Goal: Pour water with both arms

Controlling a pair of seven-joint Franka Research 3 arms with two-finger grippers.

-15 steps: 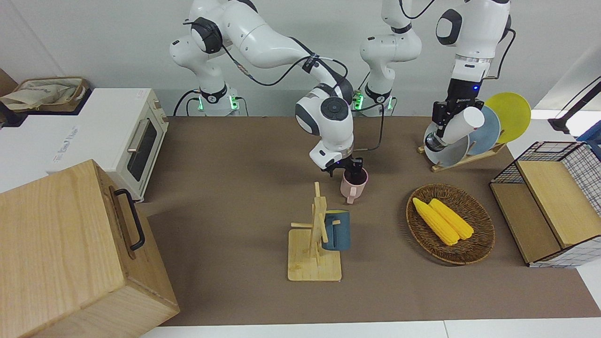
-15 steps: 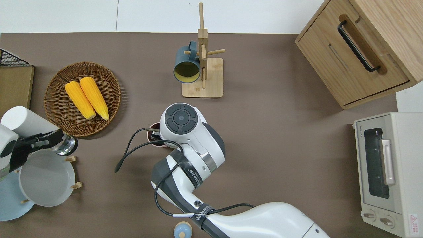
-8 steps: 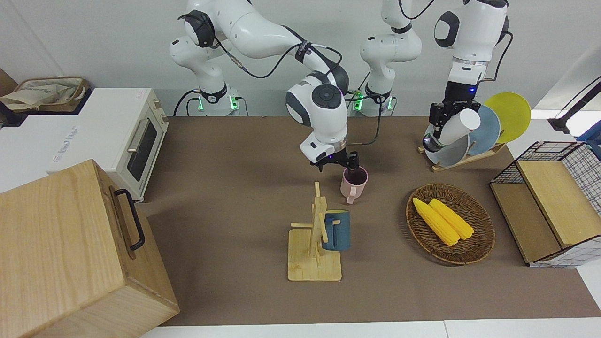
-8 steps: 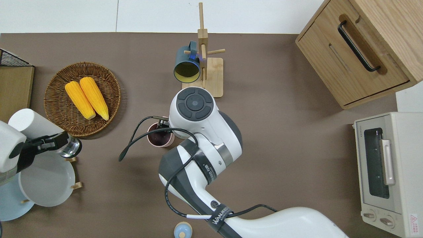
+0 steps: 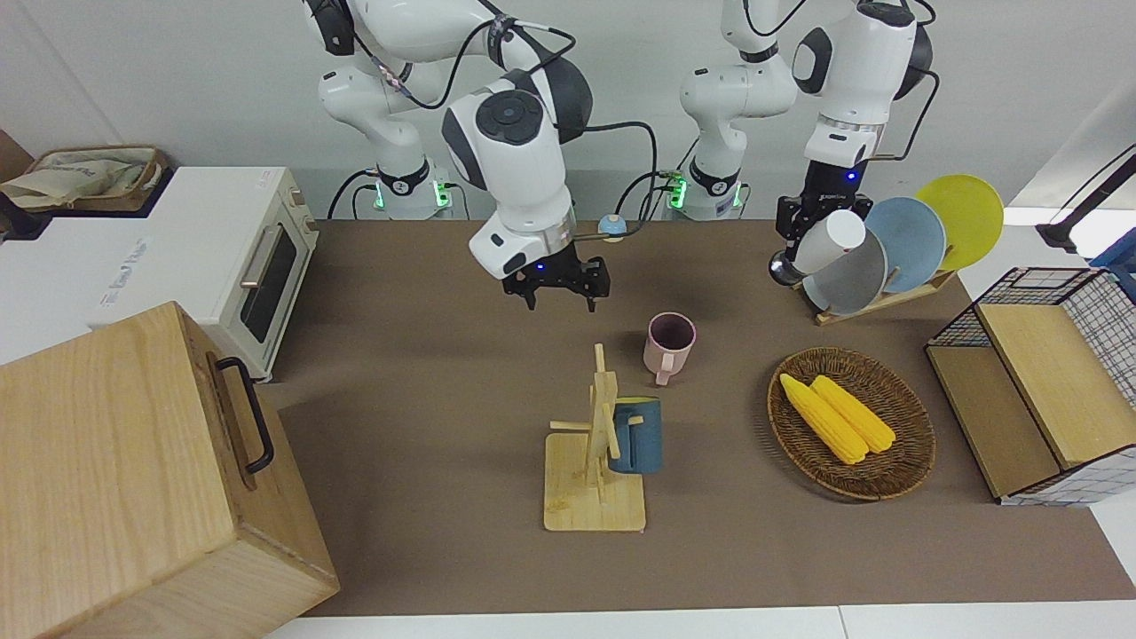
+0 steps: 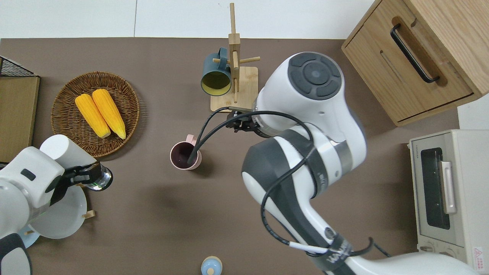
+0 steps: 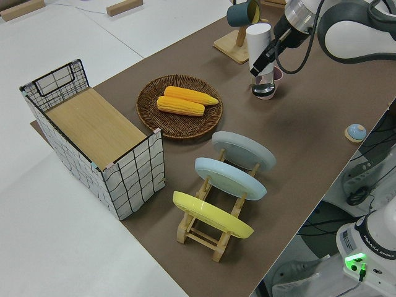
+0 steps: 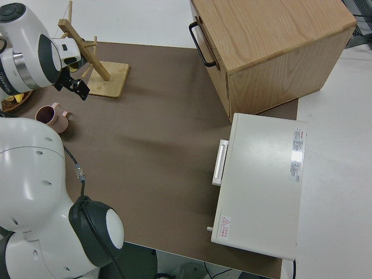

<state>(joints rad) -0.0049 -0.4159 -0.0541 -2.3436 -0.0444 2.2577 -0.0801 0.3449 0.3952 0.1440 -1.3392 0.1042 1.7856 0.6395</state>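
Water is not yet poured: the tall white bottle (image 5: 827, 245) is gripped by the left gripper (image 5: 803, 232); the round pink mug (image 5: 669, 343) is let go by the spread-fingered right gripper (image 5: 557, 288).

Left gripper (image 7: 262, 62) clamps tilted white cup (image 7: 259, 51) away from pink mug (image 7: 276, 75); corn basket (image 7: 179, 106), 3-plate rack (image 7: 213, 229) nearby.

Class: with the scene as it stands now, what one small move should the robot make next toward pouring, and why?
Probably the left gripper should carry its tilted white bottle from the plate rack's end to over the pink mug. The mug stands upright and free on the table, and the right gripper hangs empty, off to one side of it, so nothing blocks the way.
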